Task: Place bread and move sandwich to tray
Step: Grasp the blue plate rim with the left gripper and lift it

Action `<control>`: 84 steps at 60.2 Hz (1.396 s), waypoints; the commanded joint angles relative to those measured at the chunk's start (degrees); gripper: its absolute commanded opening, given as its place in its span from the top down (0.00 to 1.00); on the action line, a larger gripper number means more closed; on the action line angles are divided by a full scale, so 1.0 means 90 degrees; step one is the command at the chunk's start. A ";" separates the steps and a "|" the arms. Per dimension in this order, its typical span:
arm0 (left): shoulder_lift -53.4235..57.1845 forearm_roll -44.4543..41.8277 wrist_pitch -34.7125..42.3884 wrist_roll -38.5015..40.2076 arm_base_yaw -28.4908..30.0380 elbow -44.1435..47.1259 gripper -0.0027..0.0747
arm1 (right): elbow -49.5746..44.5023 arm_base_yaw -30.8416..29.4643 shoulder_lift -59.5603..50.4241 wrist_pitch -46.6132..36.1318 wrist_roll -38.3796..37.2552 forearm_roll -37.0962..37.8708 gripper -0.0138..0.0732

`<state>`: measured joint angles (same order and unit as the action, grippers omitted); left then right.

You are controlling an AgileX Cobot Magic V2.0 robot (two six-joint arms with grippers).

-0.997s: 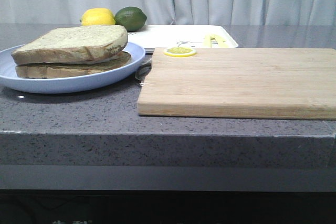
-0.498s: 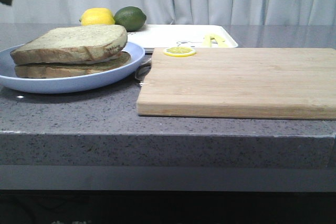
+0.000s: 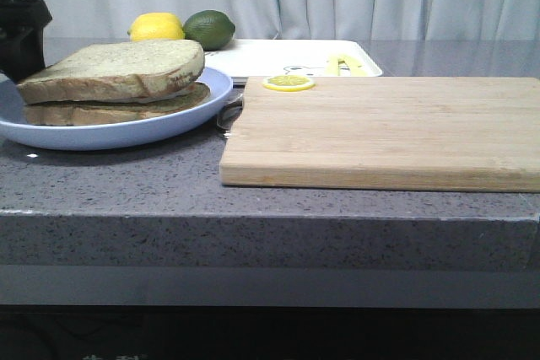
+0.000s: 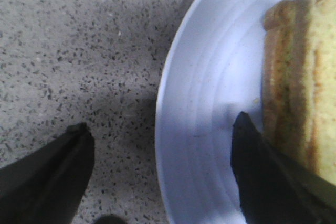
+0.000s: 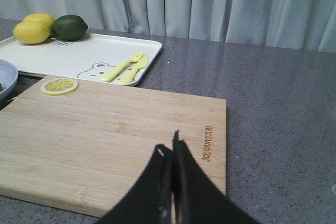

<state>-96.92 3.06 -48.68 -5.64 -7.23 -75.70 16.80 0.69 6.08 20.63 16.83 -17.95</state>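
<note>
The sandwich (image 3: 114,82) lies on the round pale-blue plate (image 3: 181,120) at the left; the thick domed bread (image 3: 126,65) is its top slice, over a thinner slice. No egg shows. My left gripper (image 3: 18,40) is at the plate's left edge. In the left wrist view it (image 4: 163,135) is open and straddles the plate's rim (image 4: 173,129), one finger over the counter, the other over the plate beside the sandwich (image 4: 299,77). The white tray (image 3: 287,56) sits behind the wooden board. My right gripper (image 5: 170,150) is shut and empty above the board.
A wooden cutting board (image 3: 388,128) fills the middle and right, with a lemon slice (image 3: 288,83) on its far left corner. A lemon (image 3: 157,27) and a lime (image 3: 210,29) sit by the tray's far left. A yellow fork and knife (image 5: 126,66) lie on the tray.
My left gripper has come into the front view from the upper left and dropped to the plate's left edge. The sandwich, plate and board have not moved.
</note>
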 commanded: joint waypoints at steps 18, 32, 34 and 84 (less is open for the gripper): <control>0.0092 0.0046 0.0166 0.0004 -0.0028 -0.0215 0.71 | 0.0173 0.0011 0.0068 -0.0496 0.0014 0.0005 0.91; 0.0092 0.0148 0.0166 0.0004 -0.0028 -0.0215 0.99 | 0.0173 0.0011 0.0068 -0.0496 0.0014 0.0005 0.91; 0.0092 0.0217 0.0166 0.0004 -0.0016 -0.0224 0.99 | 0.0173 0.0011 0.0068 -0.0496 0.0014 0.0005 0.91; -0.0188 0.5204 -0.1392 -0.1659 0.1211 -0.2543 0.99 | 0.0173 0.0011 0.0068 -0.0481 0.0014 0.0005 0.91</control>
<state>-99.74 42.28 -64.45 -21.08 4.25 -93.95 16.80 0.69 6.08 20.63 16.83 -17.95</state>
